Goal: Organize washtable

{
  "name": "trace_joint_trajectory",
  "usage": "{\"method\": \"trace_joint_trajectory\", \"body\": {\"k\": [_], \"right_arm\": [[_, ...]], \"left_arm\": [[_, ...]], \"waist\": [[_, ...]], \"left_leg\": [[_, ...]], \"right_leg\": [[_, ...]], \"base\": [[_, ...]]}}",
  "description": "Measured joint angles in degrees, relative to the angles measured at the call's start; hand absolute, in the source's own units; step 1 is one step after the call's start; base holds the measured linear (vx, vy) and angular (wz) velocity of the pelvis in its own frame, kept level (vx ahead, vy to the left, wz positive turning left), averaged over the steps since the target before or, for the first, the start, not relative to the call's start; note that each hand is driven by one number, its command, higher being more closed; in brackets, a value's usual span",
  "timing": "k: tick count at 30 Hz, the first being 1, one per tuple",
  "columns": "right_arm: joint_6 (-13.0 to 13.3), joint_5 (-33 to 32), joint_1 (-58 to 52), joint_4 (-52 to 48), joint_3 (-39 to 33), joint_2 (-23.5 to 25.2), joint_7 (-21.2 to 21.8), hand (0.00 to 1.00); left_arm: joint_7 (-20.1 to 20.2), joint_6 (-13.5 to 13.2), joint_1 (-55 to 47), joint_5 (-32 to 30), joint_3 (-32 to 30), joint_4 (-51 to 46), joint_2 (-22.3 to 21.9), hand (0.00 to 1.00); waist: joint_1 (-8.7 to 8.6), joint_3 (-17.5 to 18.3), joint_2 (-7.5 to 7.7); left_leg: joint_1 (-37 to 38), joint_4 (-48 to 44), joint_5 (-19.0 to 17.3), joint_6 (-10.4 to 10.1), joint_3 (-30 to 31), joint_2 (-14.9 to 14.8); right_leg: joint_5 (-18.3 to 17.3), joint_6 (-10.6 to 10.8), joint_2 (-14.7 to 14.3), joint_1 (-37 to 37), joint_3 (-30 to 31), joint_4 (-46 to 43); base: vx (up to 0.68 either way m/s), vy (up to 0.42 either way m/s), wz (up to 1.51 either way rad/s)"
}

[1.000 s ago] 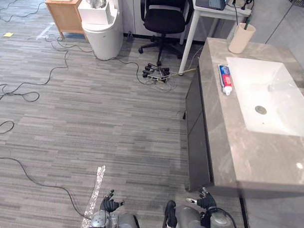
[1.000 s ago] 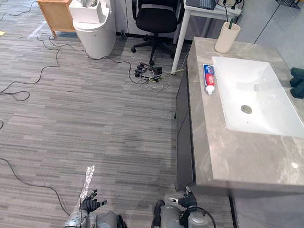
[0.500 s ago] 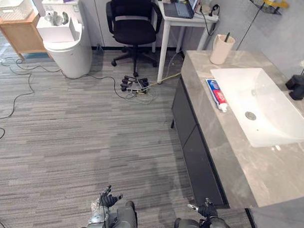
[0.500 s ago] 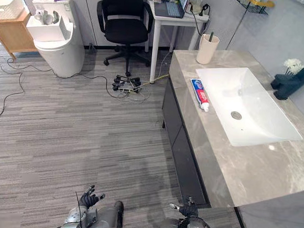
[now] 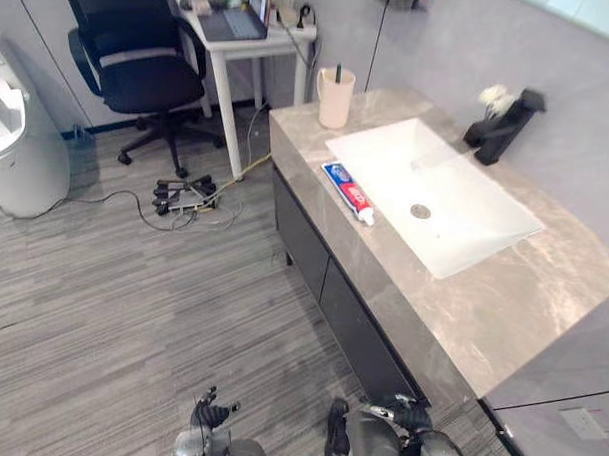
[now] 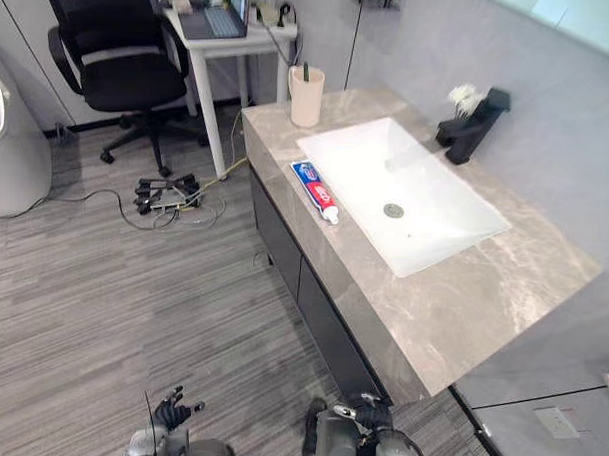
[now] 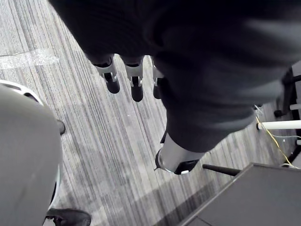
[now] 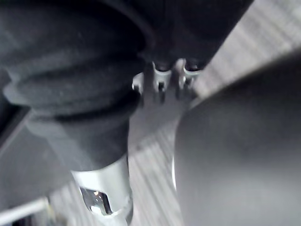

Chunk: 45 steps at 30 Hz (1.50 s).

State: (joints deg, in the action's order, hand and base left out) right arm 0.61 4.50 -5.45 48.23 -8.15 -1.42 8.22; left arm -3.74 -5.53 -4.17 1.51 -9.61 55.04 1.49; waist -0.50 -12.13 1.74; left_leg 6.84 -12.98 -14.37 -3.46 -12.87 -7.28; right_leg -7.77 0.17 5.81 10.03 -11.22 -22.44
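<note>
hangs left hand (image 5: 213,415) and right hand (image 5: 406,414) low, fingers relaxed, holding nothing. on the bench (image 5: 482,294), toothpaste tube (image 5: 348,192) lying just beside sink (image 5: 465,214), cup (image 5: 335,97) upright at far corner.

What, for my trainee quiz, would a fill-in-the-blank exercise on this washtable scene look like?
The toothpaste tube lies on the counter beside the white ____. The beige cup stands ____ at the counter's far corner. The faucet is ____ in colour. Missing words: sink; upright; black.
</note>
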Motion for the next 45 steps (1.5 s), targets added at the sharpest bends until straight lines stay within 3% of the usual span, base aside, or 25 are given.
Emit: {"method": "trace_joint_trajectory", "body": {"k": [2,4,5,7,8,10,11,12,13,14,17,21,22,23,24,25,26,28,30,31,35,38,40,41,45], "right_arm": [[-1.0,1.1,0.2,-0.2,1.0,-0.9,2.2,0.00],[-0.4,2.1,0.1,-0.4,1.2,-1.2,1.6,0.00],[-0.8,2.2,0.1,-0.1,1.5,-1.9,1.4,0.00],[-0.9,2.3,0.1,0.7,1.4,-1.7,-1.0,0.00],[-0.9,2.1,0.1,1.0,0.8,-1.1,-3.6,0.00],[-0.8,0.3,0.6,1.2,-2.0,0.4,-7.6,0.00],[-0.7,-0.2,0.8,1.5,-3.4,0.9,-8.9,0.00],[-0.7,-0.8,1.2,2.8,-4.4,1.3,-10.7,0.00],[-0.6,-1.2,1.2,3.2,-4.5,0.7,-11.8,0.00],[-0.7,-1.3,1.1,3.5,-4.4,0.5,-12.3,0.00],[-0.2,-1.7,-0.3,2.4,-2.8,1.3,-13.1,0.00],[0.2,-1.6,-1.4,2.4,-4.2,2.4,-13.0,0.00],[0.2,-1.6,-0.9,2.4,-5.1,2.7,-13.1,0.00],[0.3,-1.6,-1.1,2.6,-6.1,2.8,-13.0,0.00],[0.5,-1.4,-1.6,2.0,-6.8,2.0,-12.9,0.00],[0.5,-1.4,-1.1,2.6,-6.7,2.1,-13.0,0.00],[0.7,-1.2,-1.0,2.3,-6.7,2.1,-12.3,0.00],[1.3,-0.3,-0.8,3.4,-6.6,2.3,-11.9,0.00],[1.5,0.6,1.5,5.3,-6.4,2.0,-11.8,0.00],[1.5,0.5,1.9,6.4,-6.4,1.6,-11.7,0.00],[1.8,0.4,3.3,7.1,-6.8,0.8,-11.8,0.00],[1.8,0.4,2.7,7.0,-8.9,1.3,-12.0,0.00],[1.6,0.4,1.5,6.5,-8.8,0.3,-12.0,0.00],[1.5,0.3,1.6,6.8,-8.8,0.1,-12.0,0.00],[1.5,-0.3,1.7,6.7,-8.8,0.3,-12.1,0.00]], "left_arm": [[0.1,0.0,0.1,-0.1,-0.3,-1.0,-0.9,0.00],[0.1,0.1,0.2,-0.1,-2.3,-2.3,-2.1,0.00],[0.1,0.0,-0.4,-0.1,-2.5,-3.0,-2.9,0.00],[0.1,0.0,-1.3,0.0,-2.2,-3.8,-3.1,0.00],[0.0,-0.1,-1.7,0.0,-2.6,-3.8,-2.2,0.00],[0.0,0.0,-1.8,0.0,-3.4,-3.8,-2.0,0.00],[0.0,0.0,-2.1,0.0,-3.5,-3.8,-1.7,0.00],[-0.1,-0.3,-2.5,0.3,-4.1,-4.0,-1.7,0.00],[-0.2,-0.7,-2.6,1.0,-5.0,-3.9,-2.8,0.00],[-0.3,-0.7,-2.3,1.7,-5.7,-3.7,-2.8,0.00],[-0.6,-0.9,-3.4,1.9,-6.0,-3.4,-2.8,0.00],[-0.6,-0.9,-3.2,1.4,-6.7,-2.2,-2.8,0.00],[-0.1,-1.0,-3.0,0.4,-6.6,-1.9,-2.4,0.00],[0.0,-1.0,-3.0,-0.1,-5.7,-1.6,-2.4,0.00],[0.0,-1.1,-3.1,-0.1,-4.4,-1.4,-2.6,0.00],[-0.1,-1.1,-2.6,0.3,-4.5,-1.0,-2.4,0.00],[0.0,-1.1,-2.7,-0.1,-3.4,-0.6,-1.9,0.00],[0.0,-1.1,-2.3,0.0,-3.3,0.4,-1.4,0.00],[0.0,-1.1,-1.7,0.0,-1.5,2.3,-0.4,0.00],[0.1,-1.2,-1.1,0.0,-0.9,3.3,0.0,0.00],[0.5,-0.9,0.6,-0.1,1.2,5.0,-0.2,0.00],[1.3,-0.9,0.7,-0.7,1.1,4.6,-0.8,0.00],[1.3,-1.1,-1.1,-0.7,-0.1,0.5,-2.4,0.00],[1.3,-1.5,-1.9,-0.7,0.0,-0.4,-2.7,0.00],[1.2,-1.7,-2.0,0.1,0.0,-0.5,-2.1,0.00]], "waist": [[0.35,0.2,-1.10],[0.47,0.0,-2.14],[1.15,0.0,-3.54],[1.66,0.7,-2.91],[2.09,0.8,-2.61],[1.71,0.8,-2.26],[1.74,0.7,-1.90],[1.93,0.5,-1.57],[3.05,0.7,-3.42],[3.45,0.4,-3.52],[2.93,1.5,-1.63],[2.81,3.3,-0.86],[2.84,2.8,0.16],[2.60,2.8,-0.42],[2.39,2.9,-2.65],[3.00,2.4,-1.21],[2.50,2.5,-1.33],[2.20,2.4,-0.82],[1.32,2.4,-0.62],[1.21,2.3,-0.82],[0.34,1.0,-2.84],[-0.21,0.6,-3.49],[1.89,0.4,-4.90],[1.75,0.3,-5.03],[1.63,0.4,-4.77]], "left_leg": [[-2.0,-6.5,0.5,-1.7,2.0,-0.9],[-7.7,-22.1,0.2,-2.4,2.8,-3.3],[-9.9,-32.5,2.4,-4.6,1.6,-6.0],[-10.4,-37.9,5.4,-4.2,-0.1,-6.6],[-10.8,-38.4,2.0,-2.0,-1.3,-6.7],[-12.6,-33.0,-4.8,-1.3,0.4,-6.4],[-13.3,-30.3,-5.6,-1.1,2.1,-5.8],[-13.8,-22.4,-5.6,-1.7,8.6,-4.1],[-11.4,-13.9,-1.0,-5.7,13.3,-3.9],[-10.5,-13.8,-1.2,-3.9,11.7,-3.3],[-7.0,-12.5,-3.6,-2.8,6.8,-2.2],[-4.1,-16.8,-3.9,-2.1,-0.7,-0.6],[-6.2,-22.3,-5.1,-1.2,0.2,-0.5],[-5.5,-18.4,-5.7,0.4,1.2,0.0],[-2.1,-11.3,-5.0,0.7,1.0,-0.3],[0.4,-10.3,-4.3,0.7,-1.9,0.8],[2.8,-8.2,-4.4,0.8,-4.4,1.3],[5.4,-5.6,-4.2,1.0,-6.7,1.4],[7.4,-2.4,-3.3,0.6,-10.1,1.6],[7.4,-1.6,-2.9,0.6,-10.4,2.0],[7.9,0.9,-0.5,0.0,-5.2,1.6],[4.9,-11.3,-0.3,-0.3,-2.4,-1.2],[-0.9,-28.5,-0.2,-1.3,-1.3,-6.7],[-1.8,-30.1,-0.4,-1.1,-1.4,-7.8],[-5.3,-17.6,-0.9,-0.4,2.1,-7.9]], "right_leg": [[-2.0,-0.1,0.4,-1.9,-2.4,-0.7],[-2.5,0.3,0.4,-5.0,-3.4,-0.1],[-3.4,0.8,-0.7,-8.2,-2.6,0.3],[-4.2,1.0,-0.4,-10.4,0.0,1.8],[-4.1,1.1,0.5,-11.4,2.1,3.1],[-3.6,1.7,1.3,-11.7,5.3,4.9],[-3.4,2.2,1.8,-11.6,6.3,5.1],[-3.6,4.1,2.5,-11.0,9.5,5.0],[-3.8,6.9,1.2,-9.8,13.4,4.8],[-3.2,7.7,1.4,-9.9,15.4,5.7],[-2.9,4.8,-1.0,-10.7,16.0,0.5],[-1.2,3.5,0.2,-10.5,21.2,3.5],[-0.4,2.9,2.2,-9.5,21.4,0.8],[-0.6,3.2,2.5,-8.9,20.1,-1.0],[-1.0,3.7,2.4,-6.7,16.6,-5.6],[-1.5,4.1,4.9,-5.0,13.7,-10.2],[-2.7,2.7,7.9,-2.2,4.7,-16.0],[-3.9,2.0,8.2,-1.7,-1.8,-17.1],[-3.8,2.0,6.7,-1.7,-9.8,-10.0],[-3.6,0.3,5.8,-1.8,-11.4,-6.5],[-2.7,-1.3,3.1,-3.0,-10.6,-3.6],[-3.3,-0.8,1.3,-8.3,-12.4,0.9],[-2.8,-1.3,-2.4,-13.3,-10.9,5.7],[-2.6,-1.0,-3.3,-14.3,-10.0,6.9],[-0.9,0.3,-4.2,-15.2,-3.0,11.6]], "base": [[0.26,-0.067,0.67],[0.20,0.014,0.14],[0.17,0.129,-0.20],[0.22,0.263,-0.48],[0.17,0.279,-0.55],[0.13,0.291,-0.35],[0.12,0.394,-0.57],[0.07,0.417,-1.05],[0.07,0.440,-1.30],[0.12,0.402,-1.33],[0.19,0.319,-0.98],[0.20,0.245,-1.22],[0.11,0.223,-1.12],[0.01,0.145,-0.93],[-0.06,0.103,-0.94],[-0.02,0.094,-1.15],[0.02,0.089,-1.07],[0.05,0.030,-0.76],[0.12,-0.065,-0.81],[0.14,-0.074,-0.64],[0.09,-0.097,-0.28],[0.10,-0.136,0.21],[0.05,-0.047,-0.34],[0.09,0.010,-0.64],[0.10,0.049,-0.81]]}}
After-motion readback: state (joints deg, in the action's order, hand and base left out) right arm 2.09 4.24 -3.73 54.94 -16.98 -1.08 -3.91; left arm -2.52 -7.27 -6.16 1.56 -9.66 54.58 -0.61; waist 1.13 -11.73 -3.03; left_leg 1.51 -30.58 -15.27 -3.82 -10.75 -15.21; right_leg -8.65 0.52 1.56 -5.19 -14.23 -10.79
